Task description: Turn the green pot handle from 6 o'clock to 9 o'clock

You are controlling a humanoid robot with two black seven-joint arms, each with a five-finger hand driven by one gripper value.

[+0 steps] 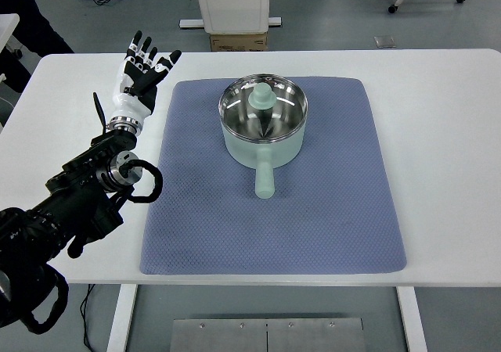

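On the white bench (446, 133) lies a blue mat (329, 211), and the pot (262, 129) stands on the mat's far half, near its middle from side to side. Its handle (264, 178) runs straight toward the robot's side, at 6 o'clock, its long axis pointing down the picture, free end over bare mat. Only the left arm shows, coming in from the lower left; its hand (139, 74) is raised over the bench just off the mat's far left corner, fingers spread, holding nothing. The pot lies to that hand's right and a little nearer the robot, the handle's tip well apart from it. No right hand is in view, so the left looks the one to sweep the handle leftward to 9 o'clock. Inside the pot a pale green lid knob (261, 96) rests; a glass lid seems to sit on the rim, though glare makes that hard to tell
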